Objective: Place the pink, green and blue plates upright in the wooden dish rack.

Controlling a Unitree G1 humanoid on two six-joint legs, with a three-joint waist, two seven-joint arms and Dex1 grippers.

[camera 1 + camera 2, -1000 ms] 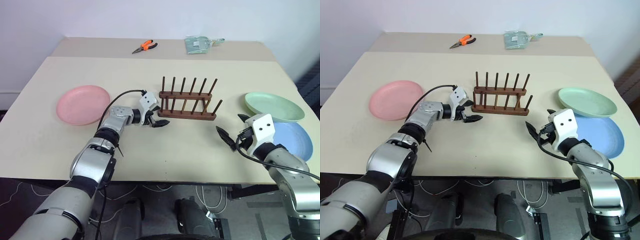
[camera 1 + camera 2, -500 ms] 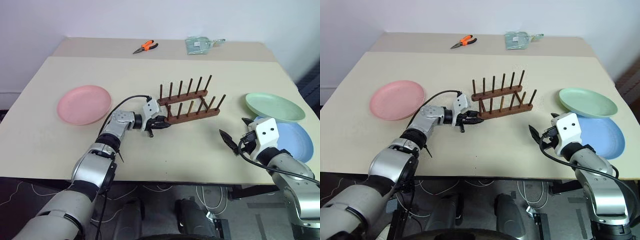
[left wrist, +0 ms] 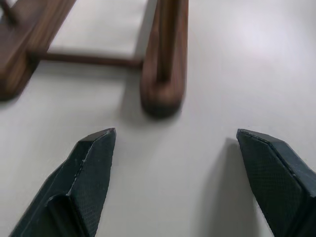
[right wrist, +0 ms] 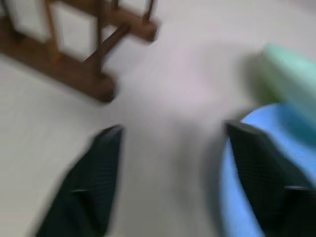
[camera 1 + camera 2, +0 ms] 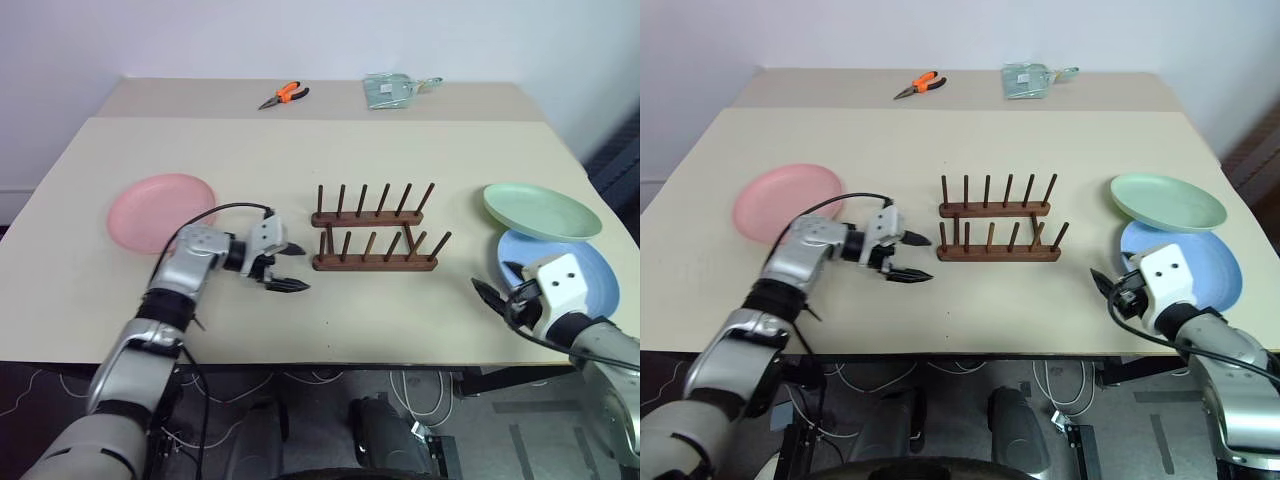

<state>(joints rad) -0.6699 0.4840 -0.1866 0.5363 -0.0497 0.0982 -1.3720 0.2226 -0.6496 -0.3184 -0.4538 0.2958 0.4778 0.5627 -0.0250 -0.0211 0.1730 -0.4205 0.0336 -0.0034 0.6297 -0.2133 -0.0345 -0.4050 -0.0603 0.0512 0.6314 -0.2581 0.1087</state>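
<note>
Nearest the front edge of the table, toward its right corner, the right gripper hangs just above the surface with its two black fingers spread apart and nothing between them. Its fingertips point left over bare table, beside the near left rim of the blue plate, which lies flat by the right edge; whether a fingertip touches that rim cannot be told. In the right wrist view the fingers frame bare tabletop, with the blue plate beside one of them and the end of the dish rack farther off.

Left of centre and a little farther in, the left gripper points toward the left end of the dish rack, its fingers parted and empty. The left wrist view shows the fingers wide apart over bare table, with the rounded end of a rack rail just ahead and not touched.

The dish rack stands in the middle of the table, parallel to the front edge, its two rows of pegs upright and holding no plates.

The pink plate lies flat near the left edge, behind the left arm. The green plate rests by the right edge, just behind the blue one and overlapping its far rim.

Along the far edge lie orange-handled pliers and a pale green dustpan.
</note>
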